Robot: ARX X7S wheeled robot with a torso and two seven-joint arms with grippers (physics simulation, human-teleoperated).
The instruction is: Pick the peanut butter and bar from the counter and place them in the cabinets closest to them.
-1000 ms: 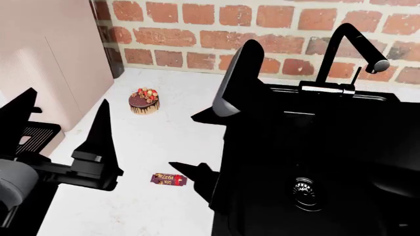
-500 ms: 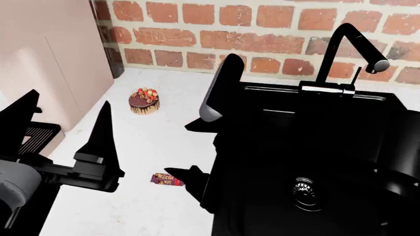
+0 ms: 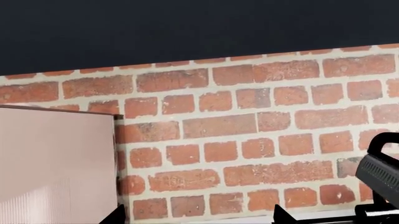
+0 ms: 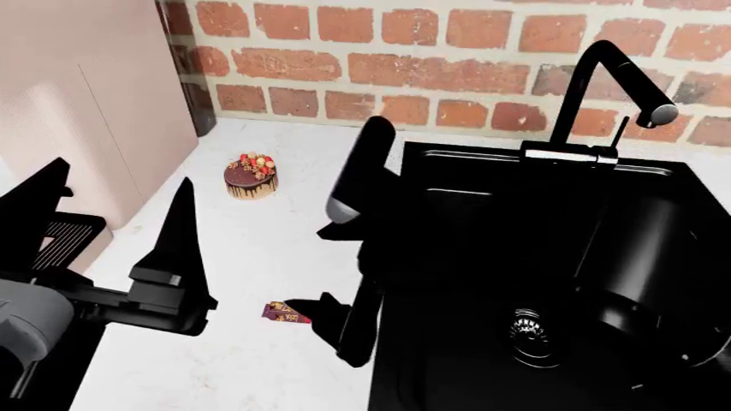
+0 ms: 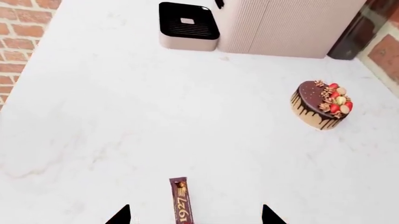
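Note:
The bar [image 5: 181,201], dark red-brown with orange print, lies flat on the white counter [image 5: 124,116]. My right gripper [image 5: 194,217] hangs open over it, so the bar sits between the two fingertips, nearer one side. In the head view the bar [image 4: 283,312] is partly covered by the lower finger of the right gripper [image 4: 320,270]. My left gripper [image 4: 120,169] is open at the left above the counter [image 4: 263,248] and holds nothing. In its wrist view the left gripper [image 3: 198,218] faces the brick wall. The peanut butter is out of view.
A small chocolate cake [image 4: 250,176] [image 5: 321,105] stands near the brick wall. The black sink [image 4: 537,282] with its faucet [image 4: 605,86] fills the right. A pink appliance [image 4: 80,111] with a black drip tray [image 5: 188,21] stands at the left.
My right gripper has moved left, out from over the sink toward the bar, and its lower finger now hides part of the bar in the head view. The left arm has not moved.

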